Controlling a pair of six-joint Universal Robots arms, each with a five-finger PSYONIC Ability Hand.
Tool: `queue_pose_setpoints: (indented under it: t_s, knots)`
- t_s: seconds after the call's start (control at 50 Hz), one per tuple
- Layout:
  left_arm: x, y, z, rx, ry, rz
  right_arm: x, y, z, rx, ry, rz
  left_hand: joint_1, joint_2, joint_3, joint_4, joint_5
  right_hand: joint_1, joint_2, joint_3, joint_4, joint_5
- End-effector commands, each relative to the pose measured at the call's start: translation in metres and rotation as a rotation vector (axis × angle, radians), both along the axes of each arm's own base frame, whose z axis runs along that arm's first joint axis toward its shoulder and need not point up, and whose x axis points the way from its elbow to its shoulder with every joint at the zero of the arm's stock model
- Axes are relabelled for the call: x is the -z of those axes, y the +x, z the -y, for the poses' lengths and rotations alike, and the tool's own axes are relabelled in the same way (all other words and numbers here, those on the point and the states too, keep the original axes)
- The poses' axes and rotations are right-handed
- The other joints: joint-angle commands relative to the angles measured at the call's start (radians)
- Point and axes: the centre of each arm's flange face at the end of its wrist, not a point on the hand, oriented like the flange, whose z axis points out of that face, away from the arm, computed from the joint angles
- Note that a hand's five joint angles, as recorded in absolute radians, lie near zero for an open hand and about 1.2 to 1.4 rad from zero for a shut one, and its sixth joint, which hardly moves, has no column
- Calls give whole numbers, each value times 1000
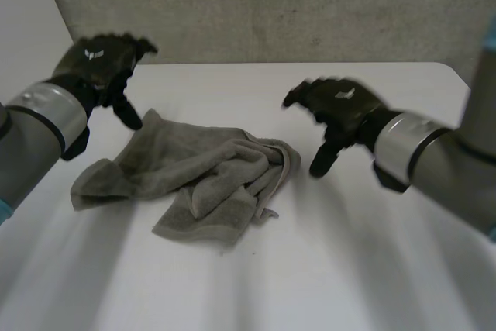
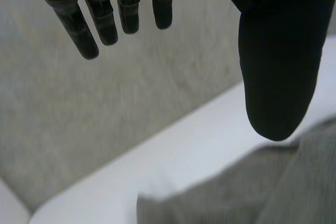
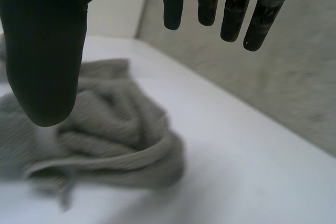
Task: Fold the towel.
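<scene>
**On the table, a bunched towel and two empty hands**

Nearest the camera, the white table [image 1: 349, 269] lies bare. Beyond that strip the grey towel [image 1: 194, 172] sits a little toward the robot's left. It is crumpled, with layers lapped over one another and a thick roll along its right side, and no clean corner is plain to see there.

Farther back, the right hand [image 1: 337, 110] hovers just beside that rolled side. Its fingers [image 3: 210, 3] are loose and parted from the thumb, holding nothing. The left hand [image 1: 101, 63] hangs above the towel's far left corner, its fingers [image 2: 126, 14] likewise straight and empty. Behind both stands a grey wall [image 1: 271, 5].

The main risk, as I judge it, is a grasp on the wrong layer. If the right hand closes on the roll, it would likely catch several thicknesses at once, and lifting would drag the heap along instead of opening it.

A shallow pinch on the left corner could slip, since the cloth looks thick and soft. If the hands pull unevenly, the towel may twist further or slide toward the table's edge.
</scene>
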Motion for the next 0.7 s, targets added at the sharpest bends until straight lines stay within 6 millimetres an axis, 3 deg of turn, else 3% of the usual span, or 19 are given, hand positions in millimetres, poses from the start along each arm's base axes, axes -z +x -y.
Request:
queue_pose_setpoints:
  t_s: [0.02, 0.06, 0.12, 0.18, 0.2, 0.26, 0.34, 0.4, 0.44, 0.46, 0.5, 0.52, 0.54, 0.56, 0.58, 0.62, 0.64, 0.68, 0.7]
  knots:
    - [59, 17, 22, -56, 155, 89, 45, 35, -35, -174, 25, -120, 98, 101, 101, 100, 101, -76, -67, -43, -61, -53]
    - [90, 31, 32, -96, 240, 125, 62, 52, -48, -250, -4, -124, 80, 84, 84, 83, 83, -76, -67, -43, -61, -53]
    - [101, 37, 36, -108, 266, 144, 71, 60, -52, -280, -20, -128, 69, 72, 72, 71, 71, -76, -67, -43, -61, -53]
    - [133, 50, 45, -125, 319, 223, 96, 81, -63, -350, -75, -139, 39, 42, 43, 42, 42, -76, -67, -43, -61, -53]
    - [133, 50, 45, -125, 319, 224, 96, 81, -63, -350, -75, -139, 39, 42, 43, 42, 42, -76, -67, -43, -61, -53]
    - [154, 55, 53, -120, 317, 295, 123, 96, -66, -383, -136, -176, 22, 25, 25, 24, 24, -34, -24, -1, -19, -11]
    - [159, 56, 59, -122, 282, 317, 135, 103, -58, -353, -202, -200, 39, 42, 43, 42, 42, 69, 79, 102, 84, 92]
    - [160, 58, 64, -131, 246, 319, 147, 105, -49, -316, -246, -226, 183, 186, 186, 186, 186, 304, 314, 337, 319, 327]
    - [158, 57, 67, -136, 210, 313, 145, 108, -41, -271, -288, -207, 647, 650, 650, 649, 649, 1034, 1043, 1067, 1049, 1057]
    - [158, 57, 67, -136, 210, 313, 145, 108, -41, -271, -288, -207, 650, 653, 653, 652, 653, 1038, 1048, 1071, 1053, 1061]
    - [152, 55, 66, -139, 185, 300, 124, 108, -33, -227, -349, -140, 1135, 1138, 1138, 1137, 1137, 1146, 1155, 1179, 1161, 1169]
    - [145, 52, 63, -134, 169, 297, 102, 107, -32, -201, -378, -88, 1137, 1140, 1140, 1139, 1139, 1146, 1155, 1179, 1161, 1169]
    - [145, 52, 63, -133, 169, 297, 102, 107, -32, -201, -378, -88, 1137, 1140, 1140, 1139, 1140, 1146, 1155, 1179, 1161, 1169]
    - [134, 51, 60, -133, 143, 289, 79, 100, -28, -167, -388, -35, 1137, 1140, 1140, 1139, 1140, 1146, 1155, 1179, 1161, 1169]
    - [134, 51, 60, -133, 143, 289, 79, 100, -28, -167, -388, -34, 1137, 1140, 1140, 1139, 1140, 1146, 1155, 1179, 1161, 1169]
    - [107, 47, 50, -130, 83, 274, 37, 70, 0, -51, -380, 77, 1137, 1140, 1140, 1139, 1140, 1146, 1155, 1179, 1161, 1169]
    - [107, 47, 50, -130, 82, 274, 36, 70, 0, -51, -380, 77, 1137, 1140, 1140, 1139, 1140, 1146, 1155, 1179, 1161, 1169]
    - [93, 44, 43, -122, 53, 263, 0, 37, 20, 53, -347, 158, 1137, 1140, 1140, 1139, 1140, 1146, 1155, 1179, 1161, 1169]
    - [75, 41, 34, -116, 10, 243, 0, 37, 20, 54, -347, 159, 1137, 1140, 1140, 1139, 1140, 1146, 1155, 1179, 1161, 1169]
